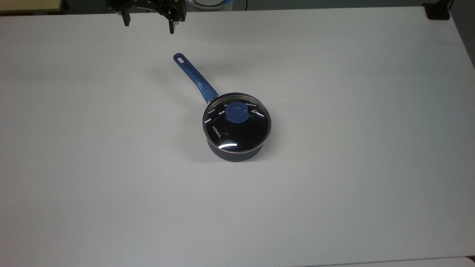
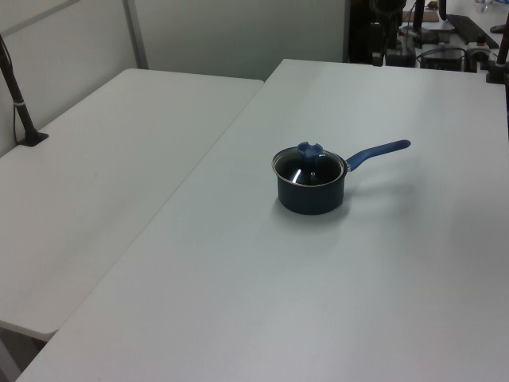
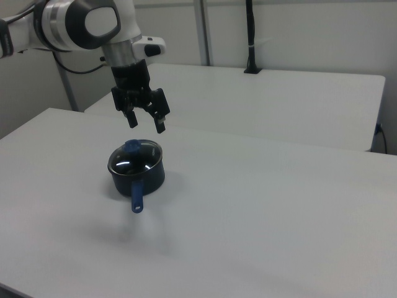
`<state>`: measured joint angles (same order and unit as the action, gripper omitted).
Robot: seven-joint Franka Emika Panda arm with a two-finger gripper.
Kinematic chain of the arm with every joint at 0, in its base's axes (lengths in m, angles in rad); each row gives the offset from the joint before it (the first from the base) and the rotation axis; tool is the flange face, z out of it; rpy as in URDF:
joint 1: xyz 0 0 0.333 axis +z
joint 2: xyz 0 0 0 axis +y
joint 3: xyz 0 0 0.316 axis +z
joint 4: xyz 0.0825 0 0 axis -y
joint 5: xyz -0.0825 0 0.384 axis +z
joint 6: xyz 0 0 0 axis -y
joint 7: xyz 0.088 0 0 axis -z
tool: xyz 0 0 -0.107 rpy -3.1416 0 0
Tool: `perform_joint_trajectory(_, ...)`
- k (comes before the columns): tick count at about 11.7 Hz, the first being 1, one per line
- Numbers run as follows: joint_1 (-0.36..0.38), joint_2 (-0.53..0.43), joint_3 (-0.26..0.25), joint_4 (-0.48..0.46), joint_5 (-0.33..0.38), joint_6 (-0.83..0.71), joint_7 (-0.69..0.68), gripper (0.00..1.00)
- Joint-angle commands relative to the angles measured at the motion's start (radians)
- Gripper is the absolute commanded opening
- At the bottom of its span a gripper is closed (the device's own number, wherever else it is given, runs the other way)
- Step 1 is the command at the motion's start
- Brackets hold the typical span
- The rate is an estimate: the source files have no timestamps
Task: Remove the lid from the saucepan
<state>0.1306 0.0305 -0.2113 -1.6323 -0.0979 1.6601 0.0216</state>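
The saucepan [image 1: 234, 156] stands near the middle of the white table [image 1: 352, 193], dark with a long blue handle [image 1: 196, 78] pointing to the top view's upper left. The glass lid [image 1: 241, 131] rests on it, its blue knob [image 1: 236, 112] on top. My gripper [image 1: 149, 24] hangs open at the top view's upper edge, well beyond the handle's end, with nothing between its fingers. In the right view the gripper [image 3: 146, 124] appears above the lid [image 3: 136, 156] and saucepan [image 3: 141, 178]. In the left view the lid [image 2: 310, 166] sits on the saucepan [image 2: 310, 198].
A second white table [image 2: 95, 175] adjoins this one, with a black post [image 2: 17, 91] clamped at its far edge. A black clamp [image 1: 438, 11] sits at the top view's upper right corner. Bare tabletop surrounds the pan.
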Motion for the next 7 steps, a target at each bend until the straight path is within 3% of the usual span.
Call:
perform_joint_trajectory(1,-0.021,-0.003,0.004,0.003,-0.011,-0.016,-0.055,1.00)
perform_joint_trajectory(4,-0.006,0.028,0.007,0.015,0.001,-0.011,-0.055,1.00)
perform_joint_trajectory(7,0.039,0.124,0.006,0.078,0.073,0.039,-0.054,1.00)
